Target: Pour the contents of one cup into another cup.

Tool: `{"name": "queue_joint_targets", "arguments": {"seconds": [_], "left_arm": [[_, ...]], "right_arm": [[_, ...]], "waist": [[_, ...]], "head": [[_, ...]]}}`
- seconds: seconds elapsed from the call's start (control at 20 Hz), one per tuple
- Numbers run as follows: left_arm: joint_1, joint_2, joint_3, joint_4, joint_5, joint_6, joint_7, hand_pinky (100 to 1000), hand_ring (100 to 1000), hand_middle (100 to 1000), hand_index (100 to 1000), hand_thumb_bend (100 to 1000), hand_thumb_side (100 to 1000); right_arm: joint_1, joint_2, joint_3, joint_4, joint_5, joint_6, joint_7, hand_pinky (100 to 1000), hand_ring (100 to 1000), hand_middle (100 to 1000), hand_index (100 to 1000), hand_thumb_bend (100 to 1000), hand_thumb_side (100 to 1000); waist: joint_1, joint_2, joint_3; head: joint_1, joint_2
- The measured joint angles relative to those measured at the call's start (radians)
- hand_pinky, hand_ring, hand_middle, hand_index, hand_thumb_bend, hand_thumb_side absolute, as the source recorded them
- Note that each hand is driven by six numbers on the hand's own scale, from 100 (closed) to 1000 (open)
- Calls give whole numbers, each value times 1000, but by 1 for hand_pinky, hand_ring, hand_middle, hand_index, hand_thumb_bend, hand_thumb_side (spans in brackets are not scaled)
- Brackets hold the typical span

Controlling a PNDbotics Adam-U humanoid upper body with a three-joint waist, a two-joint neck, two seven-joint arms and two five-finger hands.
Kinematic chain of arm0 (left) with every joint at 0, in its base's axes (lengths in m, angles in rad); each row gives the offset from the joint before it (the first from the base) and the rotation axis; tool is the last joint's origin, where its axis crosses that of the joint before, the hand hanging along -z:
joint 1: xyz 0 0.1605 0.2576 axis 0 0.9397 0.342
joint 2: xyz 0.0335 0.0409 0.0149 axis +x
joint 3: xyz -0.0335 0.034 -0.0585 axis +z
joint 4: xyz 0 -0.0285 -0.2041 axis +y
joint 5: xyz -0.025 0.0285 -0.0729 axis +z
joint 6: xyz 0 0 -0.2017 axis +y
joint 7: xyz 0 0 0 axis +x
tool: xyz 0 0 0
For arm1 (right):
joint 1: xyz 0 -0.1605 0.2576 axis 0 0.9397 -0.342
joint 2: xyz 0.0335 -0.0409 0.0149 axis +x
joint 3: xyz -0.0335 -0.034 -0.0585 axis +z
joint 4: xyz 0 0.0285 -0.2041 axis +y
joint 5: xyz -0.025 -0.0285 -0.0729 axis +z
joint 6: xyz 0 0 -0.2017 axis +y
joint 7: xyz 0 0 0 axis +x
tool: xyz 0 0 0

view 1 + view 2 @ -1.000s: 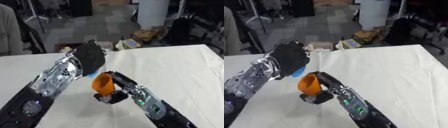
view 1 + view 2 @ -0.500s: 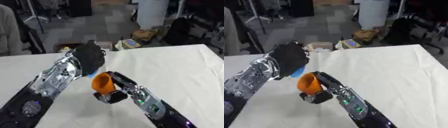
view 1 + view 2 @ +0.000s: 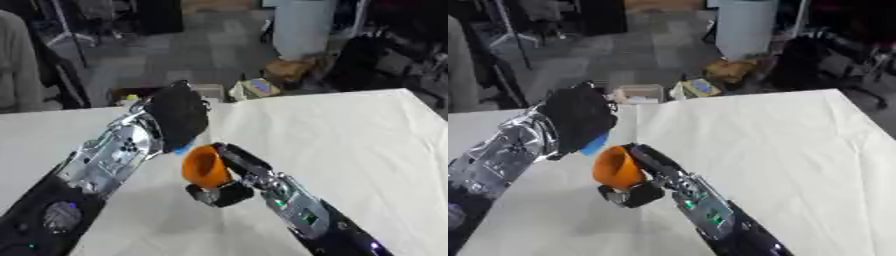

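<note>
two cups held close above the white table

two arms meet over the white table (image 3: 350, 130), which fills most of both views under a plain cloth. the left arm comes in from the lower left, silver and black, and ends in the left hand (image 3: 179, 115), a dark mass with its back toward the camera. its fingers are curled round a blue cup (image 3: 593, 144), of which only a small blue edge shows below the hand. the right arm rises from the bottom edge, and the right hand (image 3: 234, 172) is closed round an orange cup (image 3: 206, 166), fingers along its right side and the thumb part below it. the orange cup is tilted, its open mouth turned toward the camera and left, and it sits above the table, just beside and slightly below the blue cup; whether the two touch cannot be told. nothing can be made out inside either cup.
</note>
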Motion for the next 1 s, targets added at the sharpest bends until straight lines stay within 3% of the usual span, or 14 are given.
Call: {"name": "queue_joint_targets", "arguments": {"seconds": [0.2,0.45,0.75,1.0], "left_arm": [[0,0,0,0,0,1,-1,259,179,122,659,100,209],[0,0,0,2,5,6,-2,254,178,122,658,100,211],[2,0,0,7,12,13,-1,250,178,122,658,100,213],[4,0,0,13,20,18,-1,247,178,122,657,100,212]], "right_arm": [[0,0,0,0,1,0,-1,363,331,342,720,216,101],[0,-2,0,20,42,-12,-12,402,396,366,744,321,183],[1,-5,-6,99,165,-55,-30,472,474,415,777,429,236],[6,-5,-20,179,274,-103,-52,497,500,425,783,460,290]], "waist": [[0,0,0],[0,0,0],[0,0,0],[0,0,-1]], "head": [[0,0],[-1,0],[-1,0],[-1,0]]}}
